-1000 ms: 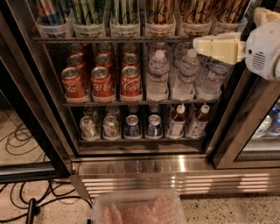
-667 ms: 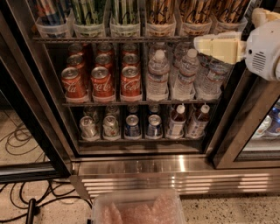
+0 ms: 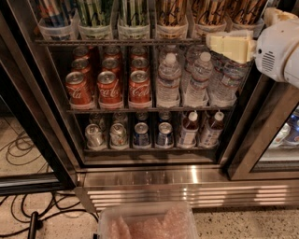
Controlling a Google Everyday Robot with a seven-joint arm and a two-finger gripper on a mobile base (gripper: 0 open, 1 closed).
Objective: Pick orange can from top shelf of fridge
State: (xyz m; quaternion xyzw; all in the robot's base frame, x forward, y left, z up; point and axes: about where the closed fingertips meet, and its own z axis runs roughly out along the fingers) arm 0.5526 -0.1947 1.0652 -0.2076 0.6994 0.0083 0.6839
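The fridge (image 3: 187, 176) stands open in front of me, with a steel frame and a dark interior. Its top shelf (image 3: 117, 42) is a thin wire rack fronted by clear plastic tubs. Copper-orange cans with dark lettering (image 3: 170, 11) stand in the tubs at centre and right, their tops cut off by the frame edge. My gripper (image 3: 219, 45) is cream-coloured, on a white arm coming in from the right. It points left at the level of the top shelf's front edge, just below the right-hand orange cans (image 3: 208, 11), and it holds nothing that I can see.
Green-striped cans (image 3: 96, 11) fill the second and third tubs from the left on the top shelf. Red cola cans (image 3: 110, 86) and water bottles (image 3: 168, 79) fill the middle rack, with small cans and bottles (image 3: 119, 135) below. A clear plastic bin (image 3: 147, 224) sits on the floor in front. Cables (image 3: 28, 140) lie on the left.
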